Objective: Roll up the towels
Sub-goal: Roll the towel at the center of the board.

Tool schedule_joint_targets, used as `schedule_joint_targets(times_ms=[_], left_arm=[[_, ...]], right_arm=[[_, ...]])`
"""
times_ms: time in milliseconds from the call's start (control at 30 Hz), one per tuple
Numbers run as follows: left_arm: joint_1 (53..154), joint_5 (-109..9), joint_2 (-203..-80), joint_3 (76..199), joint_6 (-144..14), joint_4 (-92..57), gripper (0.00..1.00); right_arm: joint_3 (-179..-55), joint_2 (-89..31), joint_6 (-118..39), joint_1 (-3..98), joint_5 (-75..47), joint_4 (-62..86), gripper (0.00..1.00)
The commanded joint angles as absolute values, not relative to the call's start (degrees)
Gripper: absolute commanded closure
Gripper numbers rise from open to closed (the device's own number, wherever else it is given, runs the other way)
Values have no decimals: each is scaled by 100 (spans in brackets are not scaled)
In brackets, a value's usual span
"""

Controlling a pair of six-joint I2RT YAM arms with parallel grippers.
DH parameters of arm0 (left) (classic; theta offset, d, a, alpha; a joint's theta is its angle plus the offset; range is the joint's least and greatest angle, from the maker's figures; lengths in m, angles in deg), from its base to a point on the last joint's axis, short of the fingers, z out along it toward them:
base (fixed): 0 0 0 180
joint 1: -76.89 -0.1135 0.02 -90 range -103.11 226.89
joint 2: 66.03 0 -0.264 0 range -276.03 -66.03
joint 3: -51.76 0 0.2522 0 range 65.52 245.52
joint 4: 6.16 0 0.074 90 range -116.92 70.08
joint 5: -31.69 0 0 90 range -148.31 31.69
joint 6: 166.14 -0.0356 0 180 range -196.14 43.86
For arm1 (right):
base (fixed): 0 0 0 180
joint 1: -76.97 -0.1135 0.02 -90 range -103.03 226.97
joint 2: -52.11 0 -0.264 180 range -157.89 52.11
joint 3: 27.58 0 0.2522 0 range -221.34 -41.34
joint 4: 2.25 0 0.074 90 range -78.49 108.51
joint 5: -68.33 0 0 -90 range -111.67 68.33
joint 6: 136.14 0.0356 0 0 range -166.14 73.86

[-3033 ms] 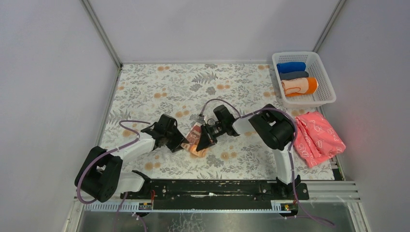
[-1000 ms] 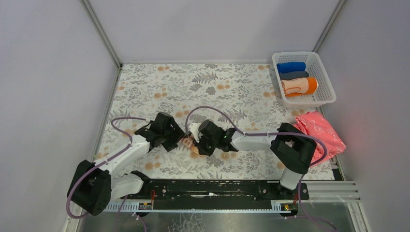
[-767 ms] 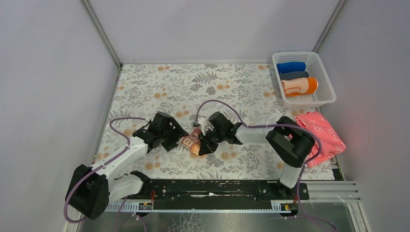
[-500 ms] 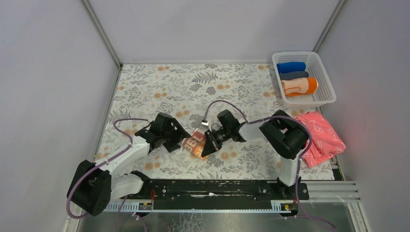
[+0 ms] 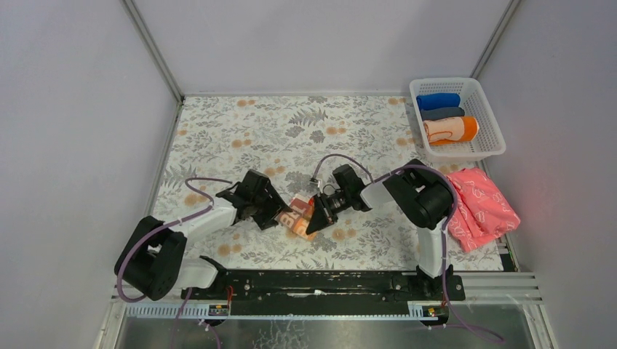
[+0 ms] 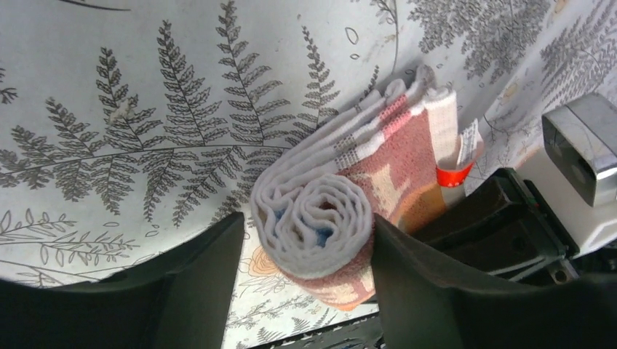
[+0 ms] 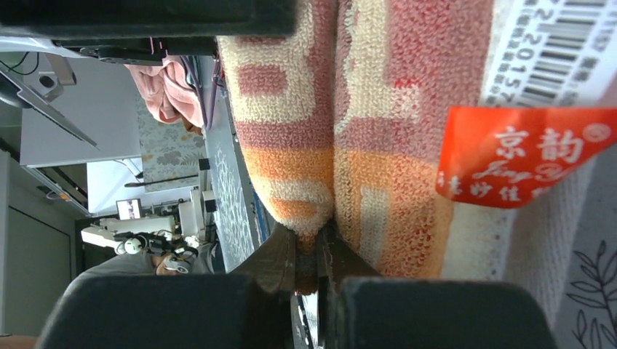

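Note:
The dusty-red and orange towel (image 5: pixel 297 216) with cream print lies mostly rolled on the floral mat, a loose flap running off the roll. In the left wrist view its spiral end (image 6: pixel 318 218) sits between my left gripper's (image 6: pixel 309 280) fingers, which close on the roll from both sides. My right gripper (image 5: pixel 314 220) meets the roll from the right. In the right wrist view, the right gripper (image 7: pixel 309 251) is shut on a fold of the towel's orange edge (image 7: pixel 313 196), beside a red label (image 7: pixel 509 160). The orange-bordered towel (image 5: pixel 451 129) lies rolled in the basket.
A white basket (image 5: pixel 489 149) at the back right also holds a blue roll (image 5: pixel 439 101) and a dark grey roll (image 5: pixel 442 113). A pink patterned cloth (image 5: pixel 478 205) lies crumpled at the right edge, close to the right arm's elbow (image 5: pixel 420 198). Grey walls enclose the mat.
My right arm's elbow has swung back and to the left, and its gripper has shifted slightly right with the towel edge. The left gripper has followed to the right along the roll.

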State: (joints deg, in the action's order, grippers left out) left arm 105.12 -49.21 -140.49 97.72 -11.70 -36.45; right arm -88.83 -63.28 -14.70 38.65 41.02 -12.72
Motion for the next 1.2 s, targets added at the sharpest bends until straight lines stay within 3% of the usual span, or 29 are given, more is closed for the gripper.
schedule_joint_targets(times_ms=[0,133,233,400,533,867,1167], left_arm=[[10580,-4912,-14416,9798,-1313,-3319,43],[10590,-4916,-14633,9789,-1338,-3335,58],[10588,-5013,-14653,9793,-1368,-3483,64],[10590,-5076,-14634,9817,-1409,-3659,68],[10590,-5066,-14641,9854,-1423,-3707,69],[10589,-5025,-14694,9926,-1429,-3730,69],[10588,-5010,-14748,9953,-1427,-3732,69]], right_arm=[[-9002,-6221,-1842,3877,3499,-194,96],[-9154,-5689,-2366,3862,2922,492,81],[-9301,-5158,-2863,3768,2209,1108,64],[-9623,-4130,-3798,3063,454,1959,38],[-9695,-3609,-4392,2340,-944,2099,28],[-9785,-3737,-5426,905,-3104,1949,25],[-9707,-4608,-5846,384,-3872,1665,30]])
